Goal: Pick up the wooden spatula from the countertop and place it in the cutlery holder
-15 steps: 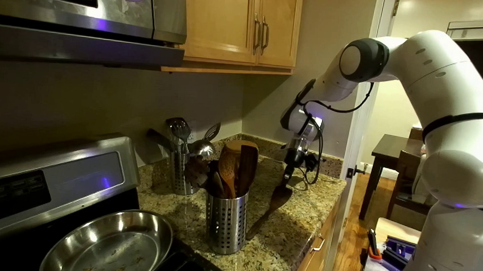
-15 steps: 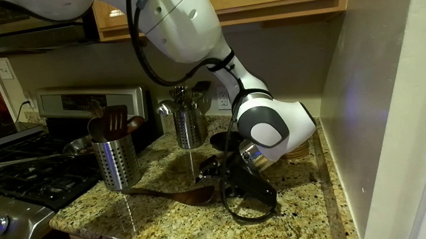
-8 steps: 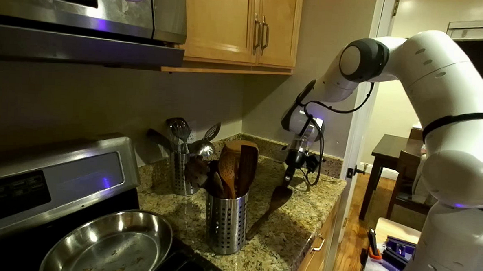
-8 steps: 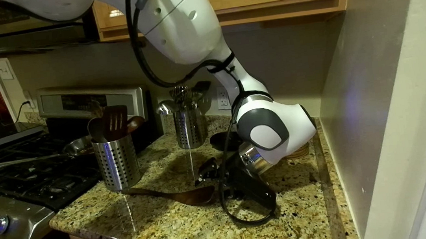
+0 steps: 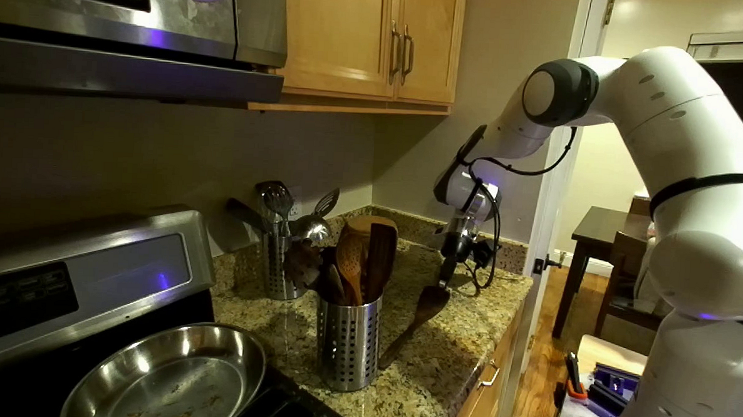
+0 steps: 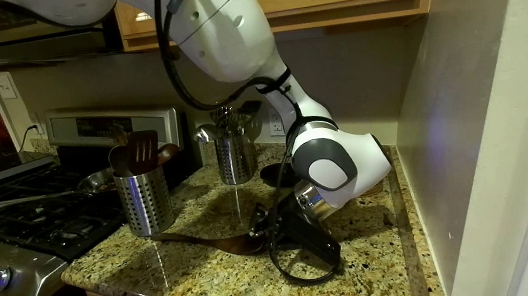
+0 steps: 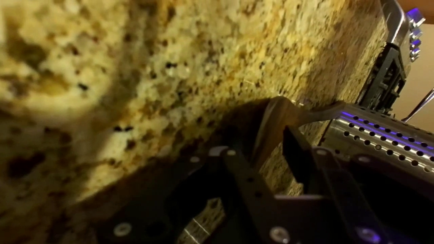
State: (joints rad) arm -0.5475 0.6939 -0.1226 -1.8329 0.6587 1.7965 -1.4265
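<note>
The dark wooden spatula [image 5: 430, 304] lies on the granite countertop [image 6: 200, 292], its handle end close to the base of the perforated steel cutlery holder [image 5: 348, 348]. That holder is full of wooden utensils. In both exterior views my gripper [image 5: 445, 279] reaches down at the spatula's head, which it partly covers in an exterior view [image 6: 235, 243]. Seen from the wrist, the head runs between the part-open fingers of my gripper [image 7: 262, 140]. A strip of granite shows between the head and the right finger [image 7: 294, 149]. Contact at the left finger is lost in dark shadow.
Another perforated steel holder [image 6: 235, 161] with metal ladles and whisks stands farther back. A black bowl [image 6: 271, 174] sits behind my gripper. A steel pan [image 5: 170, 375] rests on the stove beside the counter. A wall [image 6: 447, 163] bounds the far side, with cabinets [image 5: 347, 38] overhead.
My gripper's fingers have drawn closer together around the spatula's head, and the wrist has shifted slightly. The spatula lies where it was.
</note>
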